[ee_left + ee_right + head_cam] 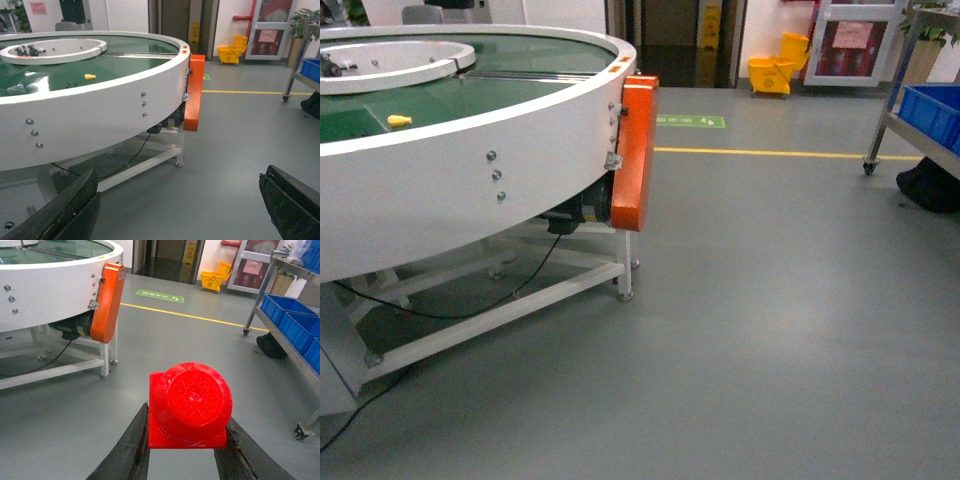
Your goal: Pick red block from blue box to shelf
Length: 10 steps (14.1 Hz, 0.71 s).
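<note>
Between the right gripper (187, 452) jaws, pinched tight, sits the red block (190, 407).

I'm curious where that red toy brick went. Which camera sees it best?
The right wrist view: the red block fills the foreground, clamped between the right gripper fingers. The head and left wrist views don't show it at all.

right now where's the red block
In the right wrist view, the red block sits clamped between the right gripper fingers, above bare grey floor, with the shelf to its right.
</note>
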Tool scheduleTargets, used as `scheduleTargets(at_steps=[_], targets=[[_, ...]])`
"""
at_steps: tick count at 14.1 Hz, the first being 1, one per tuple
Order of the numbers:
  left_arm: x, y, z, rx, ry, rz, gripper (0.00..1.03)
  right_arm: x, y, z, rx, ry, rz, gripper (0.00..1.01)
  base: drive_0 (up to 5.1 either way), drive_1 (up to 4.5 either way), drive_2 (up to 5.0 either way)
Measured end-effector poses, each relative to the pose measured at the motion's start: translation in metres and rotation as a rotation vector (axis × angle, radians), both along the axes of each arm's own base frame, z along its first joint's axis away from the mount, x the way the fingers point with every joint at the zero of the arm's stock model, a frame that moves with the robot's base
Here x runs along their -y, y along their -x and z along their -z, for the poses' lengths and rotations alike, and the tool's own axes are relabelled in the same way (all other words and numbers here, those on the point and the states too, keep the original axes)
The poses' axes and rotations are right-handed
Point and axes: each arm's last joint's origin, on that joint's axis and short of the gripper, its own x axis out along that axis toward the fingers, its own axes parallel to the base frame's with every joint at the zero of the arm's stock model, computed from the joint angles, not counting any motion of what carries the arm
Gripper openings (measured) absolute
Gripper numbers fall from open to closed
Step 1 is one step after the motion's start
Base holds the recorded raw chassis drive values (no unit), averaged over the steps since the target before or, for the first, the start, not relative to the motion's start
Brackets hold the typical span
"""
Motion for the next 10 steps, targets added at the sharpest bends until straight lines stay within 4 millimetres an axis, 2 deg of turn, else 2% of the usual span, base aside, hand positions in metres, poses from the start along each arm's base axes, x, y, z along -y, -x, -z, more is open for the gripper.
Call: scheduleTargets(at_steps=[10], targets=[[-0.0001, 0.0000, -0.0002, 0.002, 0.000, -0.001, 0.98, -0.0001, 0.0001, -0.0001, 0.002, 0.001, -0.001, 0.29, -1.5, -1.49, -1.5]])
